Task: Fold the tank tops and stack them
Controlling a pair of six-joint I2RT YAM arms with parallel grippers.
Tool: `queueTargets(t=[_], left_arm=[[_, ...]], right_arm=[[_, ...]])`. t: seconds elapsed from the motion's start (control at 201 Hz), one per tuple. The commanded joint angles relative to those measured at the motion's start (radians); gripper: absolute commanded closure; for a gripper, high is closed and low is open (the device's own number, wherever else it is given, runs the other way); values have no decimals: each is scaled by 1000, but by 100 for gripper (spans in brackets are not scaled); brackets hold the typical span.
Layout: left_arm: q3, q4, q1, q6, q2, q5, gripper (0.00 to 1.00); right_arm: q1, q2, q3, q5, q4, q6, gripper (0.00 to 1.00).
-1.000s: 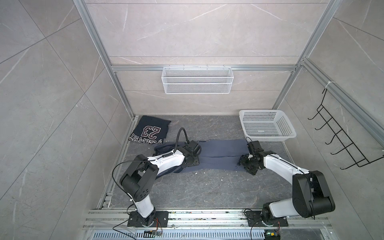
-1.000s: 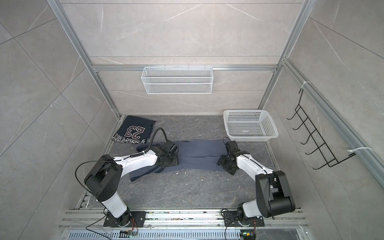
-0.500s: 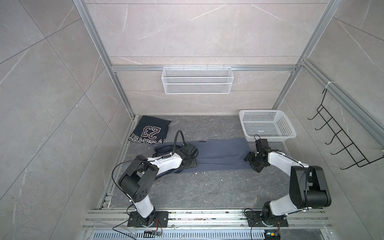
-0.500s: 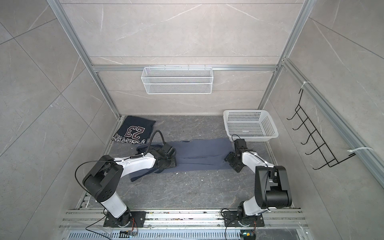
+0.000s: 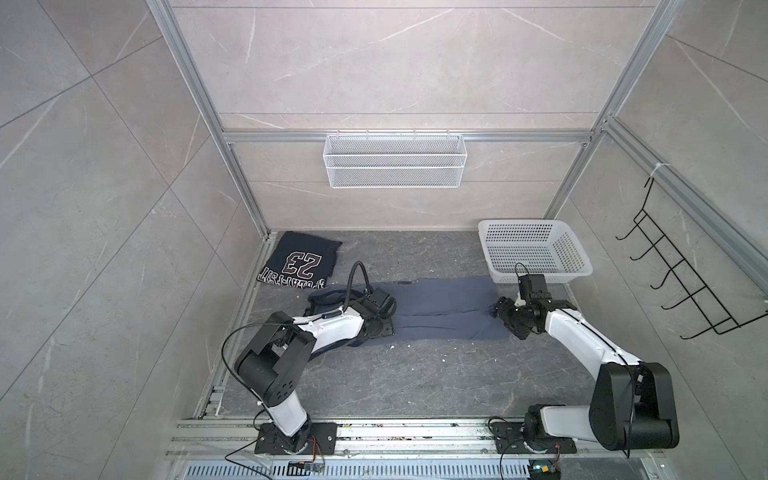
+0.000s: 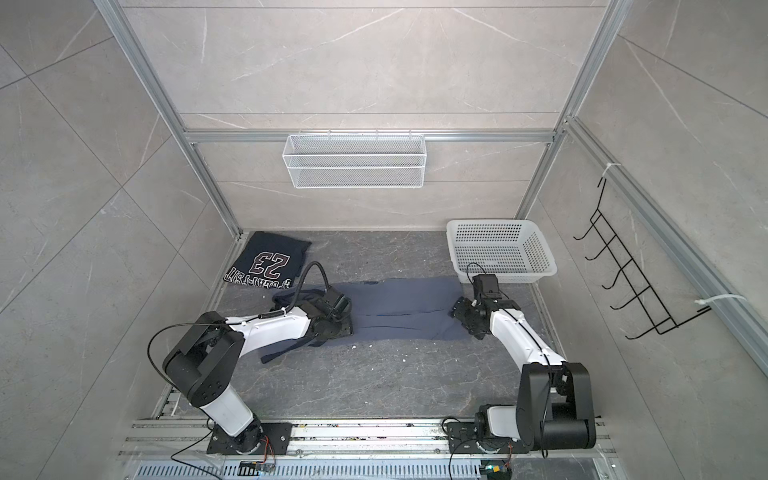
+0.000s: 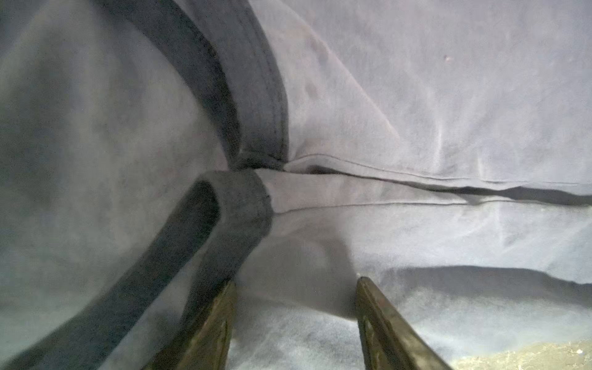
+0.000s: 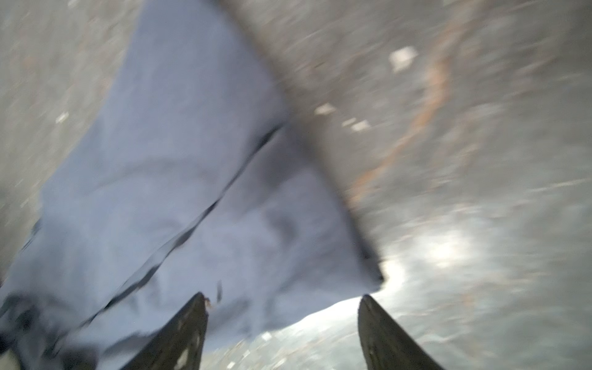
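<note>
Left pincer (image 7: 296, 280), right pincer (image 8: 282, 294) agape over slate-blue tank top (image 5: 440, 307).

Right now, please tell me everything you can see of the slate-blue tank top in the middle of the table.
The slate-blue tank top is soft matte cloth with darker trim bands on its straps. It lies flat and lengthwise across the dark table, its long sides folded in to meet along the middle. The left gripper stands open at its strap end, the right gripper open over its hem end.
</note>
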Motion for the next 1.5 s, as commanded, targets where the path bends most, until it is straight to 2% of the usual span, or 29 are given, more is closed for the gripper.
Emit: queueTargets(t=[0.0, 0.095, 0.239, 0.483, 0.652, 0.762, 0.871, 1.01, 1.1, 1.185, 1.244, 1.349, 1.493], left_arm=[[14, -49, -3, -7, -7, 8, 37], [10, -48, -4, -16, -9, 6, 37], [3, -53, -4, -20, -9, 5, 37], [-30, -65, 2, -33, -26, -29, 37], [-39, -57, 6, -27, -35, -19, 36], [-23, -40, -8, 6, -41, 25, 36], [23, -81, -40, 32, -69, 36, 31], [58, -106, -58, 44, -165, 90, 23], [52, -166, -59, 33, -252, 70, 22], [14, -279, -59, -30, -354, -10, 22], [-22, -413, -59, -108, -435, -113, 23], [-107, -636, -59, -268, -590, -226, 24], [-227, -790, -49, -438, -791, -295, 27]], right_arm=[[42, 29, -19, -99, 25, 29, 23], [42, 83, -38, -94, 80, 42, 19], [32, 167, -38, -86, 122, 56, 17], [-74, 219, -24, 73, 42, 30, 17], [-101, 251, -10, 81, 48, 20, 17], [-101, 229, -11, 81, 57, 13, 18], [-102, 162, 12, 155, -1, -10, 18], [-102, 108, 53, 231, -86, -26, 18], [-103, 78, 62, 235, -102, -33, 18], [-103, 41, 60, 219, -106, -46, 18], [-102, 15, 53, 199, -102, -53, 18], [-101, -18, 35, 165, -92, -63, 18], [-102, -15, 19, 136, -77, -67, 18]])
